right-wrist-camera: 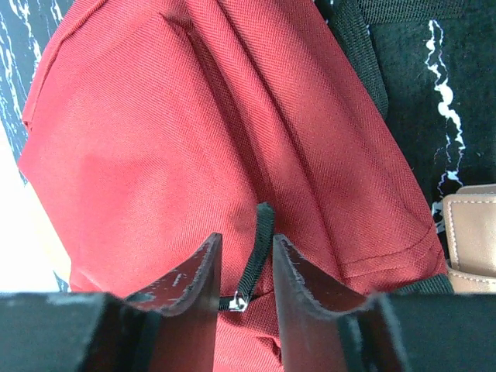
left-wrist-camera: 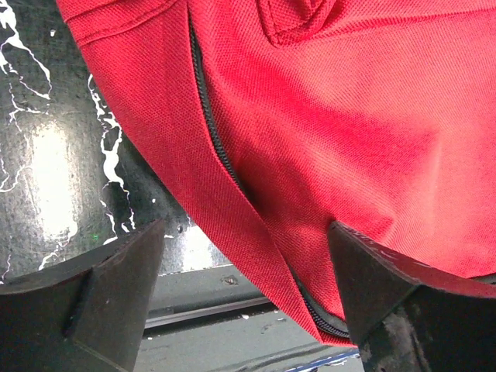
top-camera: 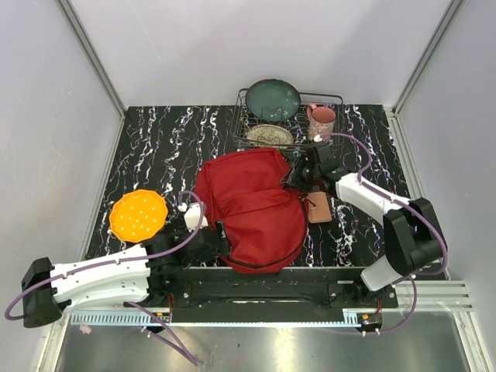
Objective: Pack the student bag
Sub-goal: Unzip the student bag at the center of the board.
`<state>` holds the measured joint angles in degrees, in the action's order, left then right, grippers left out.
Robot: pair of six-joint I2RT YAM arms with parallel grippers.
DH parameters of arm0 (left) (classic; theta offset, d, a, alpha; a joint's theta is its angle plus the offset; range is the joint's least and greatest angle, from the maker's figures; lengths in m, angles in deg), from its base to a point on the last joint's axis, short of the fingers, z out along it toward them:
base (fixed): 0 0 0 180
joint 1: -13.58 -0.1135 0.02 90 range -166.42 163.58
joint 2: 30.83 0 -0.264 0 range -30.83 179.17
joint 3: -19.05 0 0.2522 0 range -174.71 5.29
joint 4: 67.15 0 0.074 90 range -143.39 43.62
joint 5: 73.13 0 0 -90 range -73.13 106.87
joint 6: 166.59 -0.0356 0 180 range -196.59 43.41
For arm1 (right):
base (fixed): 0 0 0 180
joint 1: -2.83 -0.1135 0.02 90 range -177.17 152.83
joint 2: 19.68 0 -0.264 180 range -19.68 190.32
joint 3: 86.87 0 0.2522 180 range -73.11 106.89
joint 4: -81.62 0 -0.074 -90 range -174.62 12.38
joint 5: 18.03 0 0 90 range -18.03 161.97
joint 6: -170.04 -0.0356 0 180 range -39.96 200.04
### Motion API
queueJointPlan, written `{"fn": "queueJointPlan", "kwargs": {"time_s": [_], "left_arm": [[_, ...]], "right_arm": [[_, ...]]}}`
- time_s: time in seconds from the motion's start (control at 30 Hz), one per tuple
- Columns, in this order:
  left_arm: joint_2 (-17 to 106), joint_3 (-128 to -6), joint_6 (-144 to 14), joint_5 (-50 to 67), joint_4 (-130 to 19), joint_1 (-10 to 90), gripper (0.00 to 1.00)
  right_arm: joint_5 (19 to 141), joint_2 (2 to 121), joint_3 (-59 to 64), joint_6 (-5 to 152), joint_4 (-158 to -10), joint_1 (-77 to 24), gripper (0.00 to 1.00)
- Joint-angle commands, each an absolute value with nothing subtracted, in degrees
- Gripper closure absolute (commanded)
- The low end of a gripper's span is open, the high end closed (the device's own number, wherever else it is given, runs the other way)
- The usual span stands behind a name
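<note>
On a black, white-veined table (top-camera: 155, 155), a large red student bag (top-camera: 252, 205) lies slumped at the centre, just ahead of the two arm bases, with its dark straps toward the far right.

The left gripper (left-wrist-camera: 246, 263) sits low at the bag's near left edge. Its fingers are spread wide, one over the tabletop and the other over the red cloth, and nothing is between them but the bag's hem and a black zipper (left-wrist-camera: 208, 116).

The right gripper (right-wrist-camera: 246, 239) reaches in at the bag's far right corner. Its fingers are drawn fairly close together with a black zipper pull (right-wrist-camera: 262, 225) lying in the gap. A sliver of space shows on either side of the pull, so no pinch is visible.

A brown wallet (top-camera: 318, 208) lies on the table touching the bag's right side. An orange dotted plate (top-camera: 138, 215) sits well to the left. At the back stands a wire dish rack (top-camera: 337, 101), which holds a green plate (top-camera: 273, 99), a patterned plate (top-camera: 270, 136) and a pink mug (top-camera: 321, 120).
</note>
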<state>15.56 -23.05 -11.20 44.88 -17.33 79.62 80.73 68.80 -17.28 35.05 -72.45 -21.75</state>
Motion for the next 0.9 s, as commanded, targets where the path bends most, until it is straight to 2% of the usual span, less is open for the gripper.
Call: {"fn": "queueJointPlan", "kwargs": {"time_s": [0.0,0.1,0.17,0.2,0.23,0.3,0.33,0.4,0.53,0.6,0.7,0.77,0.87], "left_arm": [[16.63,-24.33,-12.78,43.94,-21.21,79.41,0.18],[16.98,-24.51,-13.13,44.11,-21.48,79.41,0.25],[17.25,-24.33,-13.22,44.11,-21.48,79.41,0.27],[17.34,-24.33,-13.22,44.03,-21.48,79.41,0.28],[17.51,-24.24,-13.13,43.94,-21.48,79.5,0.28],[17.69,-24.16,-13.13,43.68,-21.57,79.41,0.28],[17.86,-24.07,-13.13,43.59,-21.57,79.41,0.28],[18.04,-24.07,-13.04,43.59,-21.57,79.41,0.29],[18.39,-24.16,-13.04,43.5,-21.74,79.41,0.29],[18.48,-24.16,-13.04,43.41,-22.01,79.41,0.29],[18.65,-24.16,-13.22,43.32,-22.27,79.41,0.29],[18.74,-23.98,-13.3,43.15,-22.53,79.5,0.3],[19.01,-23.72,-13.57,42.97,-23.15,79.41,0.34]], "right_arm": [[81.82,70.31,-14.58,35.92,-75.04,-21.43,0.65],[81.21,70.93,-14.31,36.53,-75.21,-21.43,0.72],[81.12,71.19,-14.23,36.8,-75.13,-21.43,0.89],[80.94,71.46,-14.14,36.8,-75.21,-21.43,0.94],[80.94,71.37,-14.14,36.8,-75.21,-21.51,0.93],[80.85,71.55,-14.4,36.89,-75.21,-21.43,0.84],[80.76,71.37,-14.58,36.8,-75.3,-21.43,0.72],[80.68,71.28,-14.93,36.71,-75.39,-21.43,0.62],[80.32,71.55,-15.28,36.53,-75.83,-21.43,0.6],[80.67,72.24,-15.11,36.27,-76.26,-21.43,0.66],[81.29,73.56,-14.4,36.27,-76.88,-21.51,0.81],[81.38,73.83,-14.05,36.36,-76.97,-21.43,0.87],[81.03,73.22,-14.05,36.97,-76.97,-21.43,0.98]]}}
